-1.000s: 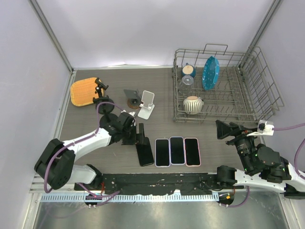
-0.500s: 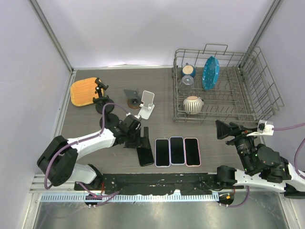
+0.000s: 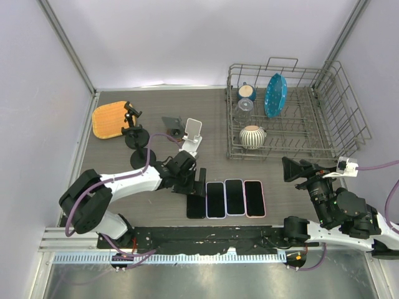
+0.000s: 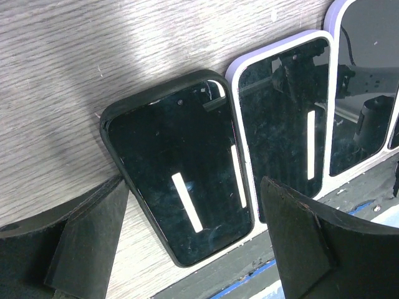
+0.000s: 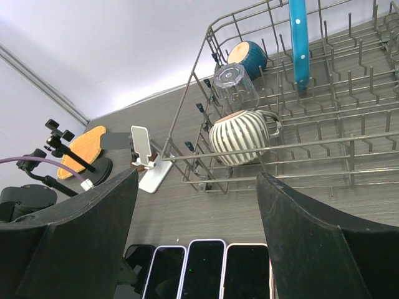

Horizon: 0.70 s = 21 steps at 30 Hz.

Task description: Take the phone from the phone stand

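The phone stand (image 3: 192, 138) holds nothing. The dark phone (image 4: 174, 180) lies flat on the worktop (image 4: 56, 75), on the near side of the stand, so I judge the job all but done. My left gripper (image 4: 190, 233) hangs over the phone, spread wide, gripping nothing. Only backing away is left.

**Open strip before the rack, crowding at back left**

Bare table (image 3: 280, 177) runs between the rack (image 3: 287, 156) and the phones (image 3: 235, 197), across to the right gripper (image 3: 293, 169). The phones lie nearly edge to edge, leaving no finger gap. The left gripper (image 4: 193, 187), fingers spread, hangs over the black phone (image 4: 181, 193). White stand (image 3: 192, 138), grey stand (image 3: 174, 126) and black stands (image 3: 134, 134) crowd behind it.
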{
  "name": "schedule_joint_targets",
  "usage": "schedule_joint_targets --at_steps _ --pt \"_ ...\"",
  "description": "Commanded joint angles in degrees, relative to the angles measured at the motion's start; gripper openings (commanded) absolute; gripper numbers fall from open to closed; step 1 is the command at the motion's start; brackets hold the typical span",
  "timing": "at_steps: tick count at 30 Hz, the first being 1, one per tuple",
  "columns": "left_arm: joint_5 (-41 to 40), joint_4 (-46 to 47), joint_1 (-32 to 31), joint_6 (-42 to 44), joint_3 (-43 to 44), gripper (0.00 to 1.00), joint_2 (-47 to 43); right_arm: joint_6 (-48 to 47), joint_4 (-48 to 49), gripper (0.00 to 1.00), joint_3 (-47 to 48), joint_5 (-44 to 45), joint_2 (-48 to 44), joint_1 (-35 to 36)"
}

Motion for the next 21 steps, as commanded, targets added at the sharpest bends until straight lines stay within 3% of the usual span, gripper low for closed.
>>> schedule_joint_targets --at_steps 1,8,11,15,21 --pt "1.9 2.7 -1.3 -1.9 1.6 0.90 -0.5 1.0 0.8 0.82 0.7 1.9 -0.4 0.6" --pt "-8.7 -3.1 0.3 -0.7 4.4 0.95 -8.3 0.6 0.8 0.82 0.9 2.2 -0.2 0.9" --pt "-10.8 -5.7 4.0 1.1 5.8 1.00 -12.5 0.6 0.9 0.82 1.3 2.4 0.0 0.8" --pt "-8.9 -8.9 13.9 4.4 8.2 1.00 -17.1 0.9 0.4 0.82 2.3 2.0 0.9 0.8" --pt "-11.2 -14.2 22.3 10.3 14.2 1.00 -24.0 2.3 0.4 0.81 4.0 0.6 6.1 0.9"
